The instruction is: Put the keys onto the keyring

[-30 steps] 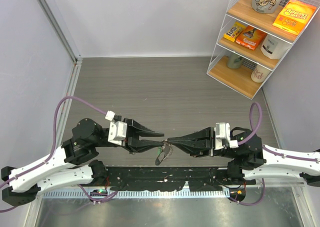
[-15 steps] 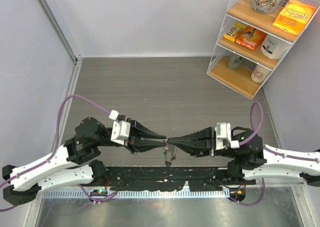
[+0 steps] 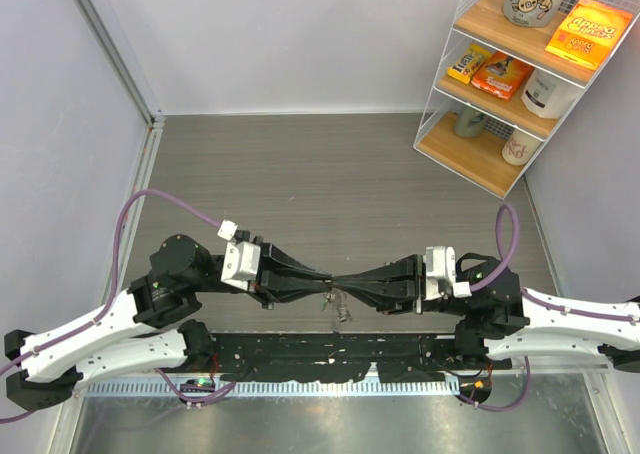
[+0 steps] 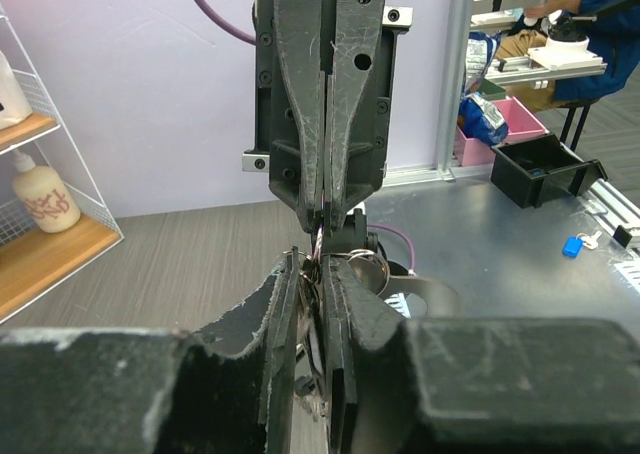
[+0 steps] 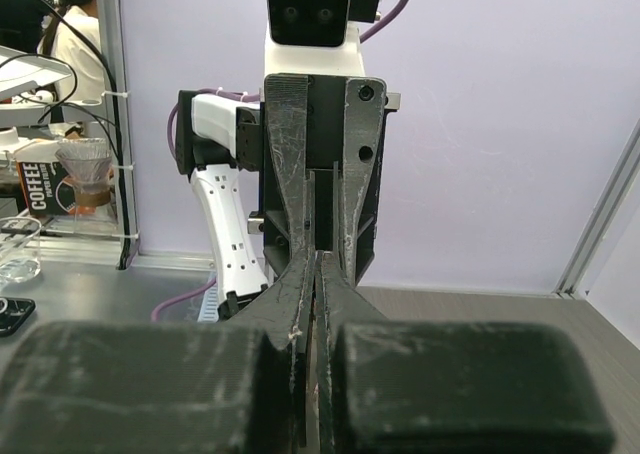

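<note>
From above, the left gripper [image 3: 328,277] and the right gripper [image 3: 349,280] meet tip to tip over the near edge of the worktop [image 3: 330,174]. The keyring [image 3: 342,310] dangles just below them, and the keys cannot be told apart from it. In the left wrist view the right jaws are pressed together on the ring's thin wire, while the left jaws stand at a narrow slit with metal in it, grip unclear. The ring is likely light, stiff and slippery, so best pinched flat across the wire. The right wrist view hides the ring behind its own closed jaws.
</note>
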Tool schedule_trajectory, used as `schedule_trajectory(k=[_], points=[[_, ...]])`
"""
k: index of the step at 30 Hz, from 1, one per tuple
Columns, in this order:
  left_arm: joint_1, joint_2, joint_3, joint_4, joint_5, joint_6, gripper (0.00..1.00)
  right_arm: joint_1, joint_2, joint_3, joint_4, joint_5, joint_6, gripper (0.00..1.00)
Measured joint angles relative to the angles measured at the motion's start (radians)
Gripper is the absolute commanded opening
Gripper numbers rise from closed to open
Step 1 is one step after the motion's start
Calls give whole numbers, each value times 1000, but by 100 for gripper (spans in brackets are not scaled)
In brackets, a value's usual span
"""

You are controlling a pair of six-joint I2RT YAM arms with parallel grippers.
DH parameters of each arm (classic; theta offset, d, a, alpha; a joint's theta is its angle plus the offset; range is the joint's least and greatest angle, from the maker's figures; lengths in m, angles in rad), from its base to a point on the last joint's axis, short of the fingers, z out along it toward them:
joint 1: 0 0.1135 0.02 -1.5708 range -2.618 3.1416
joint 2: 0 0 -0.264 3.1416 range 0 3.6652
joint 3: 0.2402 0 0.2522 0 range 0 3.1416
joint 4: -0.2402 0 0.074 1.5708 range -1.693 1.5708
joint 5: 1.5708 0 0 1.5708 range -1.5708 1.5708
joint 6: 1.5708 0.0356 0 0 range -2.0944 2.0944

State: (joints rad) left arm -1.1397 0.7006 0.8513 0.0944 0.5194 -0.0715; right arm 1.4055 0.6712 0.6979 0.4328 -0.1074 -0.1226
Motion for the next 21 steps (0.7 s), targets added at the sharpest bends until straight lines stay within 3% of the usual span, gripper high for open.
schedule_trajectory(k=[4,16,19,21], points=[[0,0,3,-2,5,-2,0,0,3,0,0,0,0,5],[0,34,72,-68,9,0,0,0,2,23,-19,-2,-3,5],[0,53,116,-122,3,3,0,0,-4,50,-69,0,-2,25],[-2,67,148,-180,-8,8,0,0,-9,79,-133,2,-2,31]])
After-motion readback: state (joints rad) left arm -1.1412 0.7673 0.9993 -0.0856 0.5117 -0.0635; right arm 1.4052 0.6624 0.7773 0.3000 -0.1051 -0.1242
